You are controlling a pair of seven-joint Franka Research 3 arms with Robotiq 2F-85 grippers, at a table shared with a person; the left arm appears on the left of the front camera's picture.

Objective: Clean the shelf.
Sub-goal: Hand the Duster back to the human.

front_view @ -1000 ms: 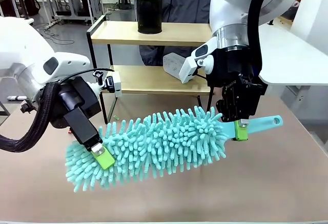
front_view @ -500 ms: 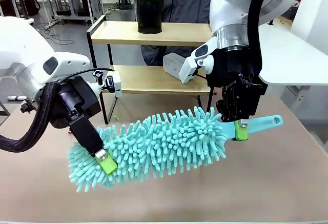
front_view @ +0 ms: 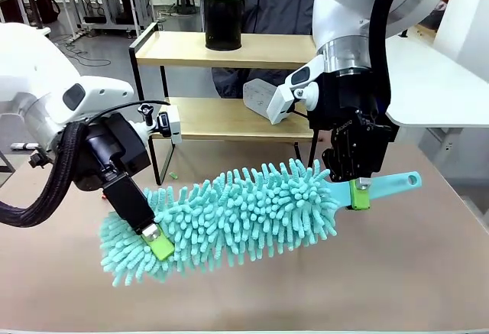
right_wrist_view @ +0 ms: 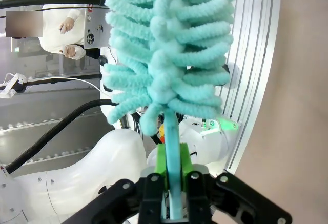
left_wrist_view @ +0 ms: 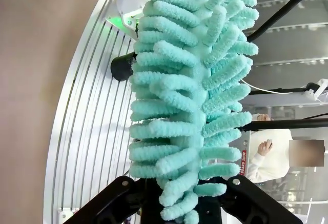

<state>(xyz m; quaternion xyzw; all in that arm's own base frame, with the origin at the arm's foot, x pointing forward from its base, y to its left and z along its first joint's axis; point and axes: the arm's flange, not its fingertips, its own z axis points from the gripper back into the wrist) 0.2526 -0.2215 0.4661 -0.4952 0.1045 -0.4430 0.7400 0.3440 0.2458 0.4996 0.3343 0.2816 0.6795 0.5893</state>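
From the front, our left gripper pinches the teal duster at its fluffy end above the bench; our right gripper clamps its handle. The shelf stands at the far edge. Through our left wrist, fingers squeeze chenille. Through our right wrist, pads grip the handle.

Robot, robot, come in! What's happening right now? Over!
Right gripper shut on fluffy turquoise duster handle. Left gripper shut on its tip. Two-tier wooden shelf: black cylinder on top.

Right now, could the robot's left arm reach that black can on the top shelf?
Probably not: its fingers are shut on the duster's fluffy end, low over the table. The black can stands far back on the shelf.
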